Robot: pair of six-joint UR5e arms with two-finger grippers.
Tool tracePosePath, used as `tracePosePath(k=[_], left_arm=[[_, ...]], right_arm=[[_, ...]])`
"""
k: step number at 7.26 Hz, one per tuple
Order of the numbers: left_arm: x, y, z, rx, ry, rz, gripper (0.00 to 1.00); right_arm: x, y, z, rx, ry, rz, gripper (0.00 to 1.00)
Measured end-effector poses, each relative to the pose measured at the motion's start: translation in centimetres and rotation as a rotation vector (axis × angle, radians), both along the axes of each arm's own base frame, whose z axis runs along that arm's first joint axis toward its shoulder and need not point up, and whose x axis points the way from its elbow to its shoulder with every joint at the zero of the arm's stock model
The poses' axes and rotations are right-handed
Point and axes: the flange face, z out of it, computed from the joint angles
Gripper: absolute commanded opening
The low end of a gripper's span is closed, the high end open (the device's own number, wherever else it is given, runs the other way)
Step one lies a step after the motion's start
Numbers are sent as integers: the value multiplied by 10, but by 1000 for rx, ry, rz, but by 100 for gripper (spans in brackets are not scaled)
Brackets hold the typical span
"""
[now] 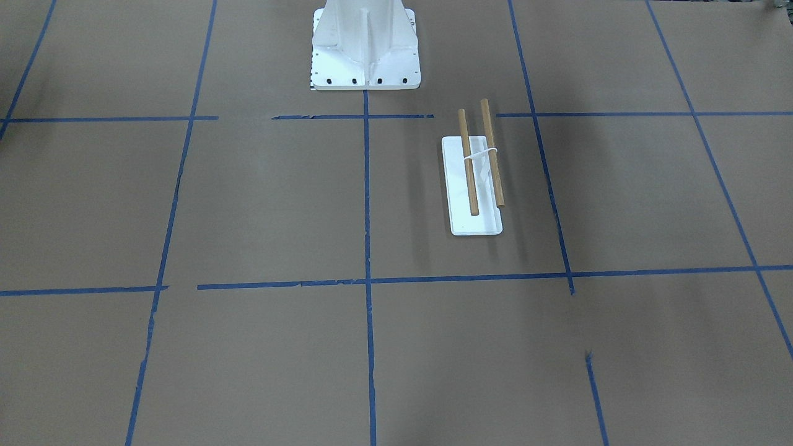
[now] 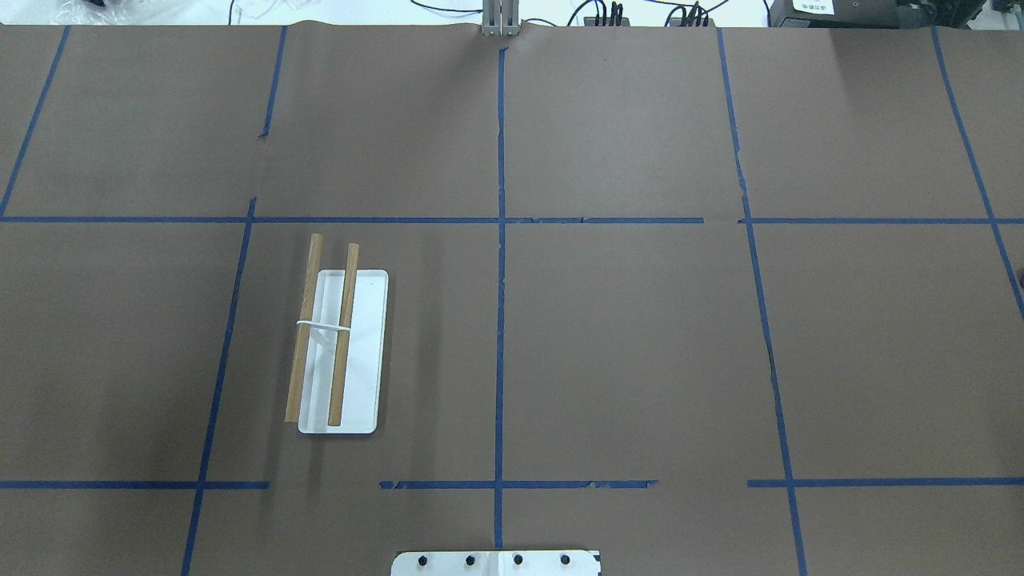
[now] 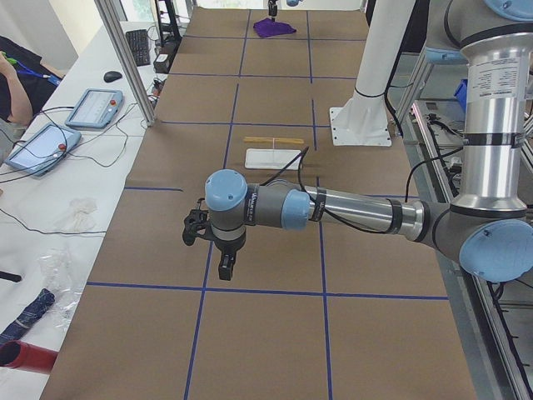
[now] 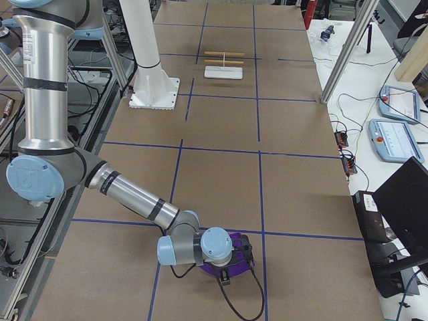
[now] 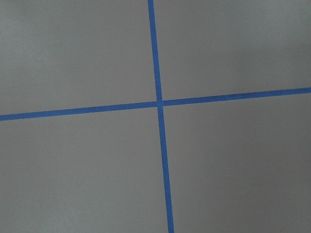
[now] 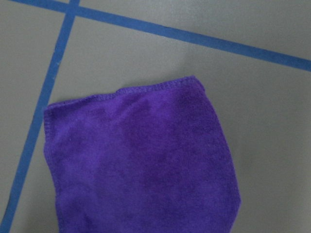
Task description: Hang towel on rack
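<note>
- Overhead exterior shows no arm, just the rack [image 2: 358, 352] on the brown-paper table [image 2: 640, 360]. It sits in the robot's left half, roughly midway between the robot-side edge and the operator-side edge.
- Rack base is flat on the paper, long side running from the robot-side edge toward the operator-side edge. The 2 wooden rods [image 2: 345, 336] lie parallel above it, with a thin white support crossing them at about mid-length. Nothing hangs on them.
- The white pedestal [image 2: 496, 562] stands at the middle of the robot-side edge, well apart from the rack.
- The towel [image 6: 141, 160] is purple and lies on the table near the right-end edge, about mid-width and well apart from the rack. In the exterior left view I see it as a small purple patch at the far end.
- Right wrist cam: a hemmed corner of the towel points toward the top of the view, and the blue tape lines [image 6: 184, 36] meet at upper left. One tape line runs just beside the towel's left hem.
- The right gripper [image 4: 225, 276] is low over the towel, pointing down. It shows only in the exterior left and right views; the fingers are apart, but I can't tell if they touch the cloth.
- The left gripper [image 3: 225, 268] hangs above the table toward the left-end edge, pointing down, clear of the rack. Side view only, so finger state can't be told.
- Left wrist cam: only bare paper and one tape crossing.
</note>
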Motion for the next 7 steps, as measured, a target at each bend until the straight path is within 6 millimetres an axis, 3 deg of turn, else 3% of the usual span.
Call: tracePosePath(k=[3, 5, 6, 7], left_arm=[[0, 0, 0, 1, 0, 0, 100], [-1, 0, -1, 3, 0, -1, 100], [-1, -1, -1, 4, 0, -1, 100], [-1, -1, -2, 6, 0, -1, 100]], right_arm=[[-12, 4, 17, -19, 41, -37, 100], [-21, 1, 16, -21, 29, -55, 100], [-23, 1, 16, -24, 16, -60, 95], [-25, 1, 16, -27, 6, -62, 46]])
